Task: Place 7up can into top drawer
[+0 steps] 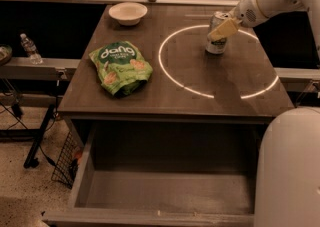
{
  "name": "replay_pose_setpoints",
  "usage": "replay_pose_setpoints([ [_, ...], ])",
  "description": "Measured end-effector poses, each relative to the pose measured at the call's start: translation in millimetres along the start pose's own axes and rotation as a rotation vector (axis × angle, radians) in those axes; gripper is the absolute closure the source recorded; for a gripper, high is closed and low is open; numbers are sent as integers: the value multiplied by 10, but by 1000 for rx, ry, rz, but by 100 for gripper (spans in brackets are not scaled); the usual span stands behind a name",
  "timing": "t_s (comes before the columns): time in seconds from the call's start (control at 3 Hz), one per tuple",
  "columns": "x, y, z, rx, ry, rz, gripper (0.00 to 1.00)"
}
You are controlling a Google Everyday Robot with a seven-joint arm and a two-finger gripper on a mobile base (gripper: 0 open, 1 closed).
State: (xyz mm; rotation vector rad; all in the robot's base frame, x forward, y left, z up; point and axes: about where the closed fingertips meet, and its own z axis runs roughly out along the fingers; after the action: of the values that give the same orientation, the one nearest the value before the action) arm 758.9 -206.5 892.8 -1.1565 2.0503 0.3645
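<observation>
The 7up can (215,46), silver-white with green markings, stands upright at the back right of the table inside the lit ring. My gripper (218,31) reaches in from the upper right and is closing on the can, with one pale finger (224,28) lying across its front. The can's base is at or just above the tabletop. The top drawer (170,191) is pulled open below the table's front edge, a wide shallow grey box with nothing in it.
A green "dang" snack bag (120,66) lies at the table's left. A white bowl (128,13) sits at the back left. A water bottle (30,48) stands on a ledge to the left. My white robot body (290,171) fills the lower right.
</observation>
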Motion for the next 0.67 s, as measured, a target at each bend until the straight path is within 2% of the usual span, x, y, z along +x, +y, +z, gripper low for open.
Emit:
replay_pose_setpoints([
  [0.33,-218,584,-115,-164,-11,-106,95],
  [0.67,-334,1121,-392,-279,-47,-177,100],
])
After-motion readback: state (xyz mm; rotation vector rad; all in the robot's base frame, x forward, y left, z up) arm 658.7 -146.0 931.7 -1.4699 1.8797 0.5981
